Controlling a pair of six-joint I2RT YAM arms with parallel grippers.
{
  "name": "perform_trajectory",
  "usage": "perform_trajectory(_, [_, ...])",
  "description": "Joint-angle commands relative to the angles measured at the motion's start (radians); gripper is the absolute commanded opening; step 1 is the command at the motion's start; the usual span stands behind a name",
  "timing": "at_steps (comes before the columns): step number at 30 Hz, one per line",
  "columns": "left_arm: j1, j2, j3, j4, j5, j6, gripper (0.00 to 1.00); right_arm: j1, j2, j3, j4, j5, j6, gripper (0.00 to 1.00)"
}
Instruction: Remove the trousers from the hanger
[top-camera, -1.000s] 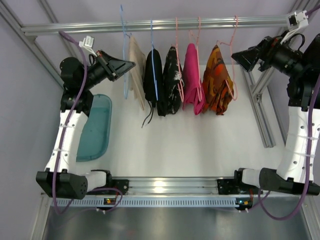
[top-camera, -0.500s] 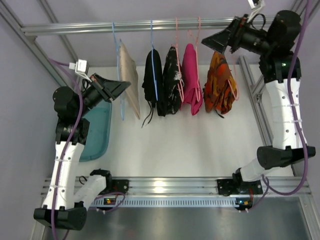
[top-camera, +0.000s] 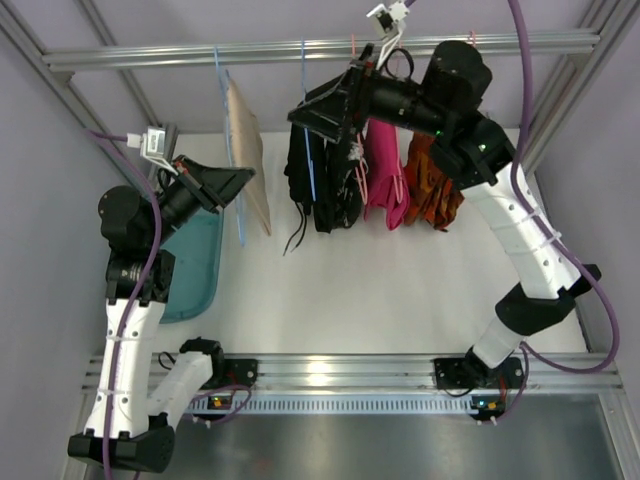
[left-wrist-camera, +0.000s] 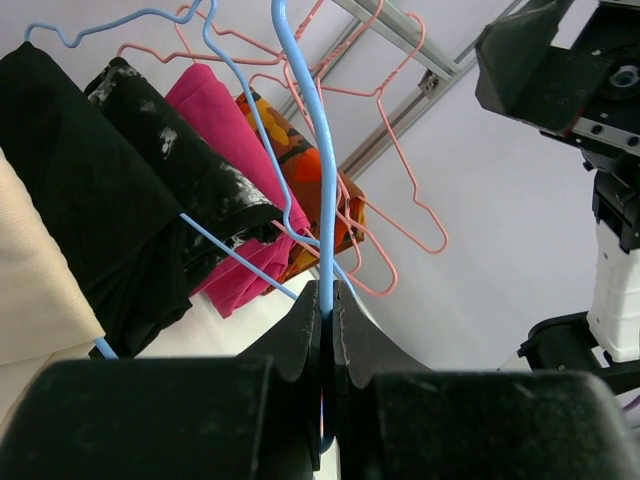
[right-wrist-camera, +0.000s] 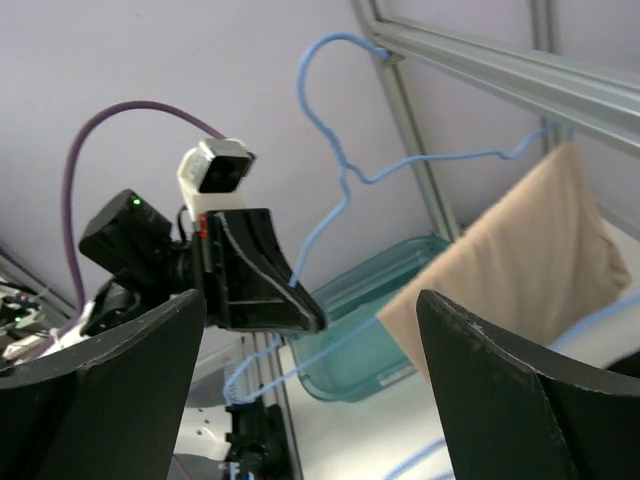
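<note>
- Beige trousers (top-camera: 246, 150) are draped over the light-blue hanger (left-wrist-camera: 327, 200), whose hook is seen at the rail (top-camera: 450, 44)
- Thin wire is pinched by the left pincer (left-wrist-camera: 327, 300), jaws narrow; it could twist or slip if the cloth is tugged sideways
- Wide and empty, the right pincer (top-camera: 305, 113) is held beside the black garment (top-camera: 300, 165), which could be snagged instead
</note>
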Motion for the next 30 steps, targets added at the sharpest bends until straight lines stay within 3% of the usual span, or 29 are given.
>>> perform_trajectory(1, [0.001, -0.022, 0.059, 0.128, -0.009, 0.035, 0.00, 0.102, 0.021, -0.006, 0.149, 0.124, 0.082, 0.87])
perform_trajectory(12, [0.011, -0.056, 0.073, 0.129, 0.024, 0.029, 0.00, 0.258, 0.144, -0.049, 0.257, 0.177, 0.230, 0.73])
perform_trajectory(25, [0.012, -0.073, 0.062, 0.129, 0.060, 0.017, 0.00, 0.306, 0.247, 0.029, 0.346, 0.149, 0.303, 0.63])
perform_trajectory(28, [0.012, -0.076, 0.058, 0.128, 0.070, 0.017, 0.00, 0.307, 0.263, 0.048, 0.357, 0.144, 0.316, 0.52])
perform_trajectory(30, [0.012, -0.082, 0.052, 0.128, 0.073, 0.026, 0.00, 0.307, 0.265, 0.051, 0.363, 0.144, 0.322, 0.37])
